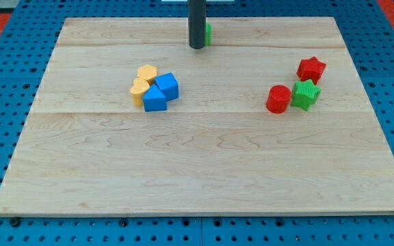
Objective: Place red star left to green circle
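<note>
The red star (311,68) lies at the view's right, just above a green star-shaped block (306,94). A green block (208,32), likely the green circle, sits near the view's top centre and is mostly hidden behind my rod. My tip (197,46) rests on the board right at that green block's left side. The red star is far to the right of my tip.
A red round block (278,99) touches the green star's left side. Left of centre is a cluster: two yellow blocks (143,81) and two blue blocks (161,92) packed together. The wooden board (197,171) lies on a blue pegboard.
</note>
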`<action>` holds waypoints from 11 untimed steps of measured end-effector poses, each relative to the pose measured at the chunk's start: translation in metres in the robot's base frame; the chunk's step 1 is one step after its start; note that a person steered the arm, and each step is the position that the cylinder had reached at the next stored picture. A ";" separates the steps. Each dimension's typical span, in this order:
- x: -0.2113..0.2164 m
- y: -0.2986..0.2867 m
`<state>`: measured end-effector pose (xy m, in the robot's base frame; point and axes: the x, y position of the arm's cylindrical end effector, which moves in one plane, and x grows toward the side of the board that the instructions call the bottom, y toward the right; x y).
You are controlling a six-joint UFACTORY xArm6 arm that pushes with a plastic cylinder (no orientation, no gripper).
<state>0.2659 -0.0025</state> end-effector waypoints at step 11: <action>0.011 0.173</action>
<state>0.2773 0.1703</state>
